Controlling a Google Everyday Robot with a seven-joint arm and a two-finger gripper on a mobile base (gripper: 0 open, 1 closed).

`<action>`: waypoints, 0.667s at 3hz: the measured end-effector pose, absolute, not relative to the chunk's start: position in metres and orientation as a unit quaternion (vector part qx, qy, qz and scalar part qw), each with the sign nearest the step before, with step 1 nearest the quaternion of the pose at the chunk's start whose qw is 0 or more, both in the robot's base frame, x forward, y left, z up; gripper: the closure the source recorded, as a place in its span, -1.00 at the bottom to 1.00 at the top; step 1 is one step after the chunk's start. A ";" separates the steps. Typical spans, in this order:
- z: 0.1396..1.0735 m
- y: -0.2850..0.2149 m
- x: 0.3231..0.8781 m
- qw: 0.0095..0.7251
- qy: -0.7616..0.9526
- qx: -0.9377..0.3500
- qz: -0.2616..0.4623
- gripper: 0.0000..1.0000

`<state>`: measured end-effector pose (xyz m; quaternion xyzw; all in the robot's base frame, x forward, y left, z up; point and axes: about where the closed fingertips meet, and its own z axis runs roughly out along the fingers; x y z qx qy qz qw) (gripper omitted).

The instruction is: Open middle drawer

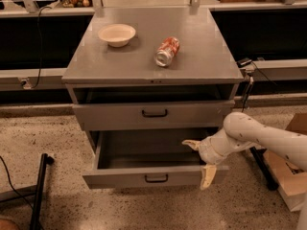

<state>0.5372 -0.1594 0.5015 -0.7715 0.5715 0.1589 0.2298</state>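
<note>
Hovering at the right front corner of the pulled-out middle drawer [120,178], the gripper [200,160] spreads its fingers wide, holding nothing. A bowl [116,34] sits near the cabinet top's [201,66] back left corner, with a tipped can [167,51] mid-surface.

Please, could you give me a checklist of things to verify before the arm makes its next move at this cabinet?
1. Middle drawer pulled out: ok, its inside shows.
2. Gripper open and holding nothing: ok; it is at the drawer's right front corner.
3. Gripper apart from the drawer front: cannot tell.
4. Drawer handle free: ok.
5. Top drawer fully shut: cannot tell; a dark gap shows above its front.
6. Can steady on the cabinet top: cannot tell; it lies on its side.
</note>
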 end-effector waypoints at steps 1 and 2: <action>0.494 -0.164 0.553 0.203 0.582 -0.774 0.148 -0.62; 0.492 -0.165 0.573 0.189 0.588 -0.775 0.137 -0.18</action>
